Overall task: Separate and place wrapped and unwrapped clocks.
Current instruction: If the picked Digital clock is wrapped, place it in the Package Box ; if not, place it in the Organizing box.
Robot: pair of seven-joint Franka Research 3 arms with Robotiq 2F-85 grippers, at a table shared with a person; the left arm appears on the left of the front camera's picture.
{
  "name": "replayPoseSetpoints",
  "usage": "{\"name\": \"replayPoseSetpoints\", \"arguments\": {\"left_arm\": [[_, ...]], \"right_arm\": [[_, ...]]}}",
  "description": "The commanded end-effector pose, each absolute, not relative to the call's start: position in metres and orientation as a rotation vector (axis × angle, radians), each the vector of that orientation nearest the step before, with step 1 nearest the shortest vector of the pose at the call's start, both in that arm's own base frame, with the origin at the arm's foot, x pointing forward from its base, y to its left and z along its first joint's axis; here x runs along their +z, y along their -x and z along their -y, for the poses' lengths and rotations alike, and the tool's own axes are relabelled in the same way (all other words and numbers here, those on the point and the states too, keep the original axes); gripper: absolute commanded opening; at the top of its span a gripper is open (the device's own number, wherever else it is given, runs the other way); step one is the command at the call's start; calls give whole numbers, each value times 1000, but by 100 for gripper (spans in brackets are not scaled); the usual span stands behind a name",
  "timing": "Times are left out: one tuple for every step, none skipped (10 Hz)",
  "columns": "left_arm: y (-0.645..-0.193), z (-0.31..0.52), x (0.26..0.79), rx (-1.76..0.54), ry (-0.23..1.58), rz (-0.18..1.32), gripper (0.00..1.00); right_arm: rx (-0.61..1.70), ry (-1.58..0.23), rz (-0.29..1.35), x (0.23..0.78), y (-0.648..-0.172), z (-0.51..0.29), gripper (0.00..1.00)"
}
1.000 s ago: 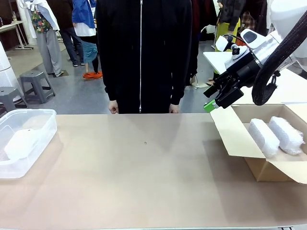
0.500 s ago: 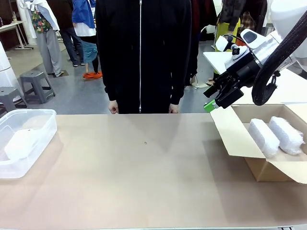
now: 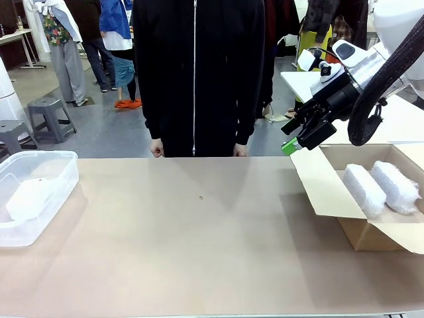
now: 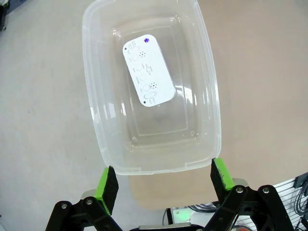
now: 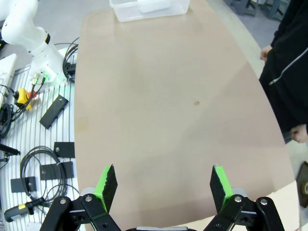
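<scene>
The tan tabletop [image 3: 199,245] carries a clear plastic tub [image 3: 63,173] holding the bare white plastic clock [image 3: 28,199], and an open cardboard box [image 3: 324,189] holding two bubble-wrapped clocks [image 3: 381,189]. Both the left gripper [image 4: 163,180] and the right gripper [image 5: 163,185] hang spread and empty above it. A grey stool [image 3: 50,116] stands on the floor behind.

Right arm [image 3: 387,40]: white shell, thick black ribbed cable looping beside the wrist.
Right gripper [image 3: 291,142]: black linkage body, green pads.
Left gripper [image 4: 163,180]: black fingers [image 4: 108,185], green pads, round screws at joints.
Person [image 3: 195,73]: black zip jacket, long sleeves.
</scene>
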State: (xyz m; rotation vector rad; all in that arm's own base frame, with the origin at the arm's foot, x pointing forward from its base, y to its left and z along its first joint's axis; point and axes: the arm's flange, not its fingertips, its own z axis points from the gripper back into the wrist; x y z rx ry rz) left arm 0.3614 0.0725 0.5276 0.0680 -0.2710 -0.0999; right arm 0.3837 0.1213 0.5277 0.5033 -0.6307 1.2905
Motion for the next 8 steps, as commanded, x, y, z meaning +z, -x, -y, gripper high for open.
{"name": "replayPoseSetpoints", "arguments": {"left_arm": [[-360,-73,529,-97,-68,275,100],[-360,-73,529,-97,-68,275,100],[-360,-73,529,-97,-68,275,100],[-360,-73,529,-97,-68,275,100],[-360,-73,529,-97,-68,275,100],[-360,-73,529,-97,-68,275,100],[-360,-73,529,-97,-68,275,100],[-360,-73,529,-97,-68,275,100]], "right_arm": [[1292,-512,625,528,-385,-121,100],[1292,-512,625,528,-385,-121,100],[1292,-512,625,528,-385,-121,100],[1292,-512,625,528,-385,-121,100],[1292,-512,625,528,-385,-121,100],[1292,-512,625,528,-385,-121,100],[1292,-512,625,528,-385,-121,100],[1292,-512,625,528,-385,-121,100]]}}
